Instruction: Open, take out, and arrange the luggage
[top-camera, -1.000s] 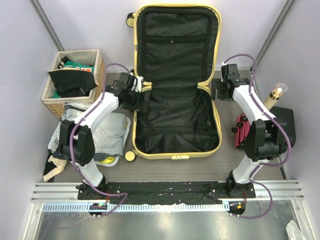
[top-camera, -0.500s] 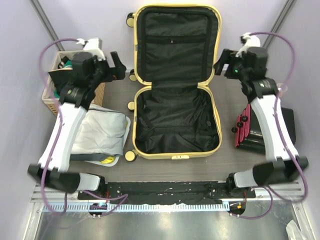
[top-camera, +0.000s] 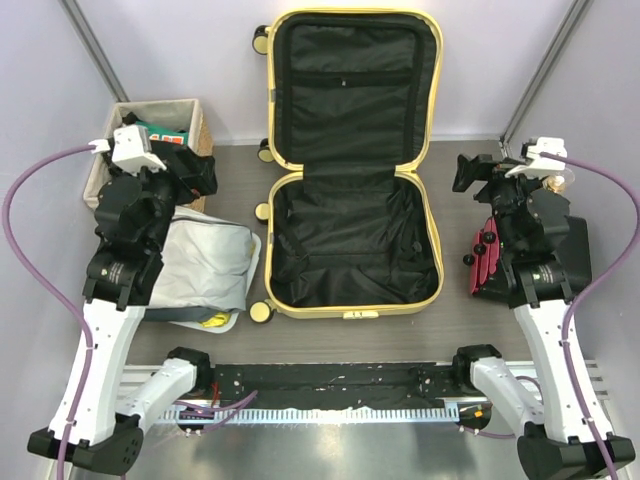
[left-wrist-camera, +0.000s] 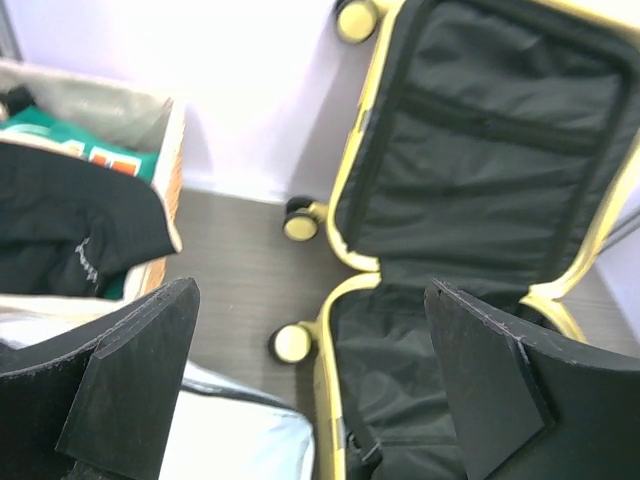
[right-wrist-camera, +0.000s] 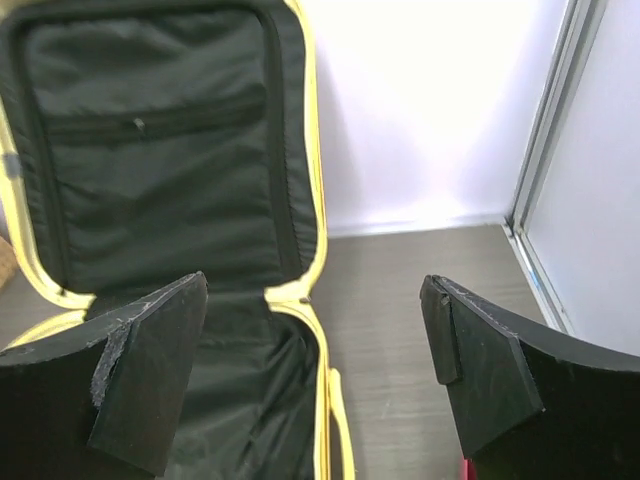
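The luggage (top-camera: 355, 240), a pale-yellow hard-shell suitcase, lies open in the middle of the table. Its lid stands against the back wall and its black-lined base looks empty. It also shows in the left wrist view (left-wrist-camera: 480, 180) and the right wrist view (right-wrist-camera: 150, 170). My left gripper (top-camera: 197, 172) is open and empty, raised to the left of the suitcase hinge, by the basket. My right gripper (top-camera: 468, 176) is open and empty, raised to the right of the hinge. In both wrist views the jaws stand wide apart with nothing between them.
A wicker basket (top-camera: 190, 112) with dark and green clothes stands at the back left. A light grey fabric bag (top-camera: 205, 270) lies left of the suitcase. A black hard case with a red edge (top-camera: 565, 250) sits at the right, under my right arm.
Both arms have lifted away from the suitcase's hinge sides and drawn outward. The suitcase has not moved.
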